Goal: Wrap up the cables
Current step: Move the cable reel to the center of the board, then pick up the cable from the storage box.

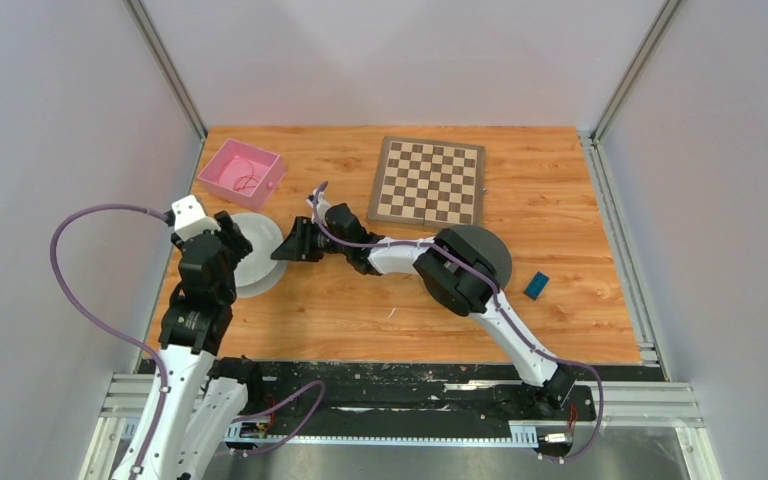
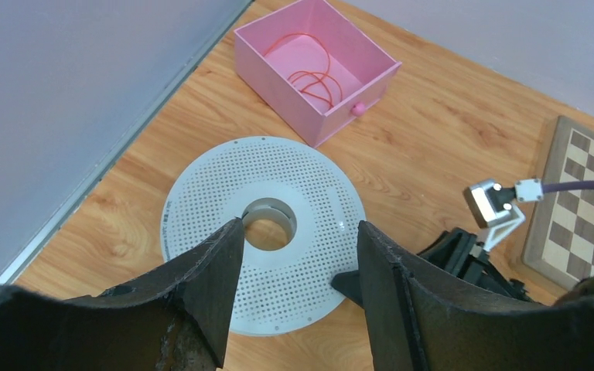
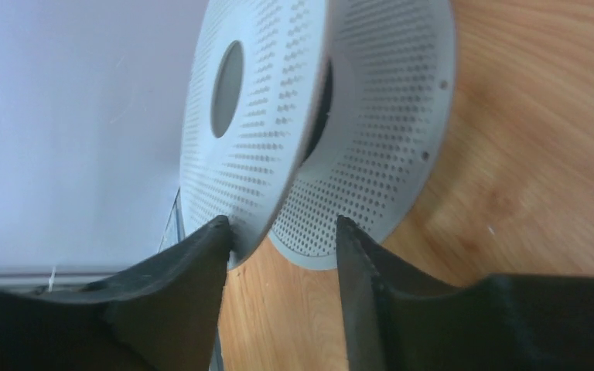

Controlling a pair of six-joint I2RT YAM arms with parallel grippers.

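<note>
My left tool (image 2: 300, 226) hangs released over the perforated spool (image 2: 216, 178). The orange-red cable (image 2: 317, 77) lies coiled ahead in the pink drawer (image 2: 352, 97), nearest this arm. My right tool (image 3: 280, 222), released, straddles the spool rim.

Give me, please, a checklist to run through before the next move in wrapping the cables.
1. Thin orange-red cable located: ok, it lies looped inside the open pink box.
2. Cable held by a gripper: not ok, neither one holds it.
3. Left gripper fingers open: ok, hovering above the pale grey perforated round spool.
4. Right gripper fingers open: ok, with the spool's upper rim between them.
5. Right fingers touching that rim: cannot tell.
6. Spool lying flat on the wooden table: ok.
</note>
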